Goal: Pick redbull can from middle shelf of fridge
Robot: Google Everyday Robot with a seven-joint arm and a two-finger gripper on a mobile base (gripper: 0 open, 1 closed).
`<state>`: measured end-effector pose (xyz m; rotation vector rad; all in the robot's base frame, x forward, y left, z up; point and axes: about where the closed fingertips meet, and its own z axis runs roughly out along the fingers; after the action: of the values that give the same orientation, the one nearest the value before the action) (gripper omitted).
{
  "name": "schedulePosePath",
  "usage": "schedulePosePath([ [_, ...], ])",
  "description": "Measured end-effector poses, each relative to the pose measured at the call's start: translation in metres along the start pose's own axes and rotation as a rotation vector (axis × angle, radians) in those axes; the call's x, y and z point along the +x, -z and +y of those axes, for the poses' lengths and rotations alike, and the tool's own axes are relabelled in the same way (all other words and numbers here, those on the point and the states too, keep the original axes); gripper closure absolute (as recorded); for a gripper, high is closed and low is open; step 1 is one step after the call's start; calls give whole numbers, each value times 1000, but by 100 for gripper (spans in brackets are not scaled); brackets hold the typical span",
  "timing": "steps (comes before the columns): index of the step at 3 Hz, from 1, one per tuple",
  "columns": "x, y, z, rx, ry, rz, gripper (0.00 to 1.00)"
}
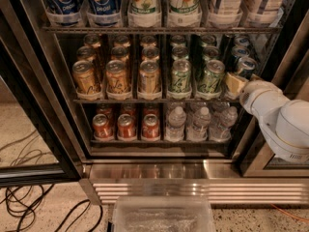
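Observation:
The fridge (159, 170) stands open in front of me. Its middle shelf (145, 99) carries lanes of gold cans (84, 76), green-and-silver cans (181, 76) and, in the far right lane, slim blue-silver redbull cans (247, 65) in a row going back. My gripper (235, 84) is at the right end of that shelf, its tan tip right in front of the foremost redbull can and covering the can's lower part. The white arm (280, 117) comes in from the lower right.
The top rack holds large Pepsi (63, 1) and 7up bottles (183, 1). The bottom rack holds red cans (126, 127) and water bottles (200, 124). The black door frame (36, 129) stands at left, cables (29, 207) lie on the floor, and a clear plastic bin (161, 215) sits below.

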<state>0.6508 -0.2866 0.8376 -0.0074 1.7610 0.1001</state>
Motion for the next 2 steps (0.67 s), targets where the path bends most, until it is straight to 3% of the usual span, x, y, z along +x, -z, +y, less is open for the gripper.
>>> schedulePosePath([
  [2, 3, 2, -1, 6, -11, 8, 100],
])
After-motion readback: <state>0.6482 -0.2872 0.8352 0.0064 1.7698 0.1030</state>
